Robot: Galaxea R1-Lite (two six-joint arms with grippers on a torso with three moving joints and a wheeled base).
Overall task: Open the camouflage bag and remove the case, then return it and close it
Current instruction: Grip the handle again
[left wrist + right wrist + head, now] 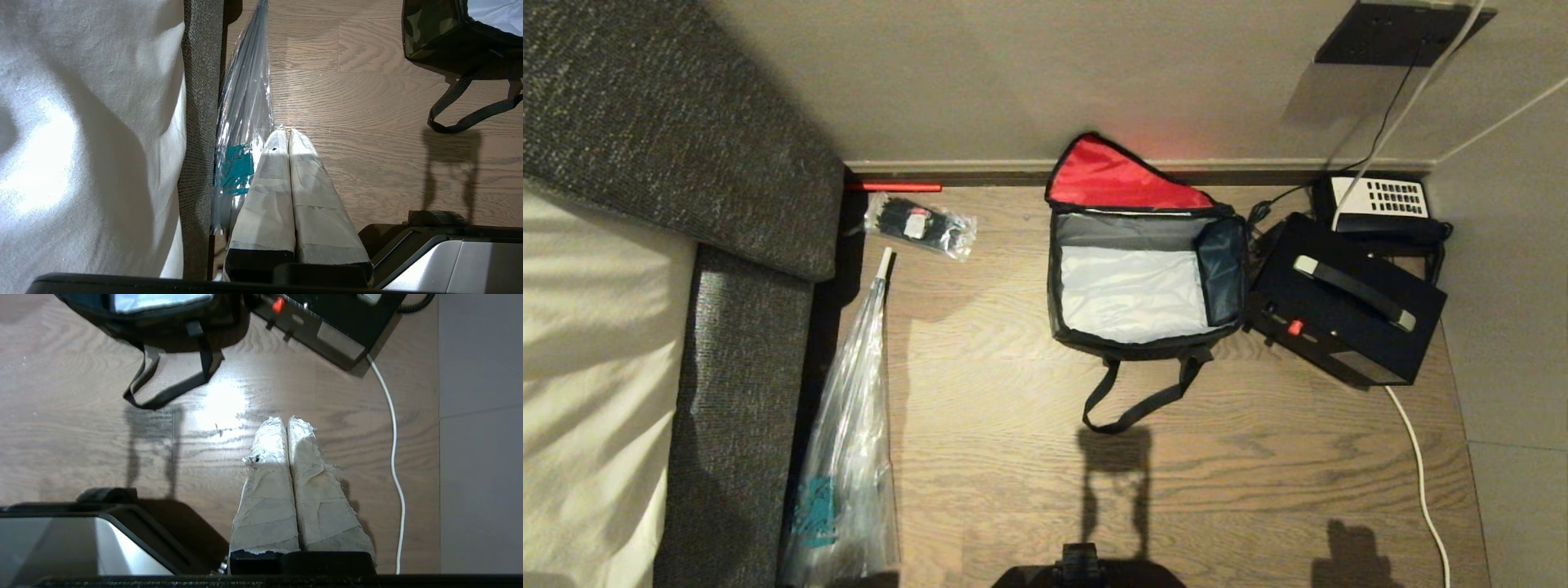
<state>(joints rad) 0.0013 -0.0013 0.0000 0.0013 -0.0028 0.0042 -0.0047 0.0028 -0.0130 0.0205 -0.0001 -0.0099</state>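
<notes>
Camouflage bag (1143, 282) sits open on wood floor (1013, 457), red lid up against wall, inside empty. Black case (1343, 302) just beside it, touching. Left gripper (286, 136) and right gripper (286, 422) both closed, empty, above floor.

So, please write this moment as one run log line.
bag: open, empty | case: out, beside bag | left gripper: shut | right gripper: shut

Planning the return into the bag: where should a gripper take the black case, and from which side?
Grip the case by its raised bar handle, coming from above, probably with the right gripper. The handle faces up along the top, and the camouflage bag stands open beside it.
</notes>
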